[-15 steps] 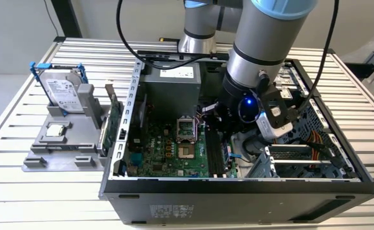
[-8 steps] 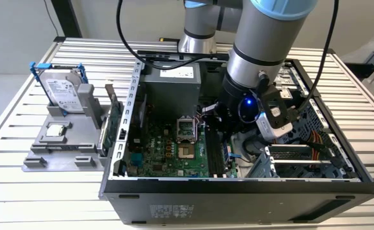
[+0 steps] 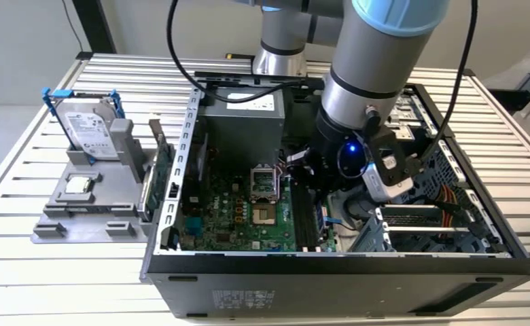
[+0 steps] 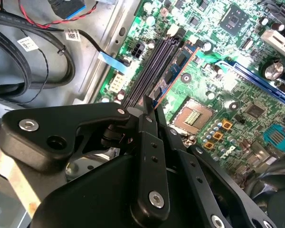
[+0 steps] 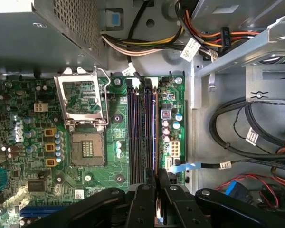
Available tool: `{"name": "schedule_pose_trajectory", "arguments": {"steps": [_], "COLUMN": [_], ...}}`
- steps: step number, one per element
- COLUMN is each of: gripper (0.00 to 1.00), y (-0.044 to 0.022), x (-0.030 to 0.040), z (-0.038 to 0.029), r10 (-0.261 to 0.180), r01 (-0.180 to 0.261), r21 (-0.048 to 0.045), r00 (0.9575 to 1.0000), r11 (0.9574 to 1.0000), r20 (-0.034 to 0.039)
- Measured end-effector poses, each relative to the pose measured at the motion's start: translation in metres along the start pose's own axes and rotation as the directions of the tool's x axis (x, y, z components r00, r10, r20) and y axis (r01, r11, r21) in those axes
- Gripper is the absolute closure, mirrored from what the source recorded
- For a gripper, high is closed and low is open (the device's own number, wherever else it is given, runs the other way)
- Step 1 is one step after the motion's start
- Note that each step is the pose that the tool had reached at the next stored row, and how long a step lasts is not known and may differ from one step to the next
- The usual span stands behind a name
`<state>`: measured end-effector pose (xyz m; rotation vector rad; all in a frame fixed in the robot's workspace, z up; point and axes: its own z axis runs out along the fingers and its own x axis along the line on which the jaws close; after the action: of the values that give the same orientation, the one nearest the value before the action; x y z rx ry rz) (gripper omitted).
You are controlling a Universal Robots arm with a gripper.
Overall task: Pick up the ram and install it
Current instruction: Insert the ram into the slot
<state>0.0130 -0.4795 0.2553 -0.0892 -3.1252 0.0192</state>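
- Black gripper (image 3: 318, 178) in the exterior view hangs low inside the open computer case (image 3: 338, 261), right above the black memory slots (image 3: 306, 219) on the green motherboard (image 3: 238, 210). Well apart from those slots, outside the case toward the exterior view's left, a silver hard drive (image 3: 93, 129) stands upright in a grey holder.
- Second wrist view: the gripper (image 4: 148, 102) has its two fingertips pinched close together at the near end of the memory slots (image 4: 154, 61). The ram (image 4: 178, 64), a thin blue stick with dark chips, stands on edge along the slots on the side facing the CPU socket (image 4: 192, 116). Its near end runs in between the fingertips, so the jaws look clenched on the ram.
- First wrist view: the gripper (image 5: 157, 183) sits over the end of the memory slots (image 5: 135, 133), and the ram (image 5: 155, 133) shows edge-on as a narrow bluish line in the slot row farthest from the CPU socket (image 5: 85, 149). I cannot tell whether it is fully seated.
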Motion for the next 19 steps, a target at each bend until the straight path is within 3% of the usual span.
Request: {"name": "schedule_pose_trajectory", "arguments": {"steps": [19], "gripper": [1.0], "y": [0.0001], "x": [-0.0016], "z": [0.005], "r10": [0.0], "r01": [0.0], "r21": [0.0002], "r00": [1.0], "r11": [1.0], "r20": [0.0]}}
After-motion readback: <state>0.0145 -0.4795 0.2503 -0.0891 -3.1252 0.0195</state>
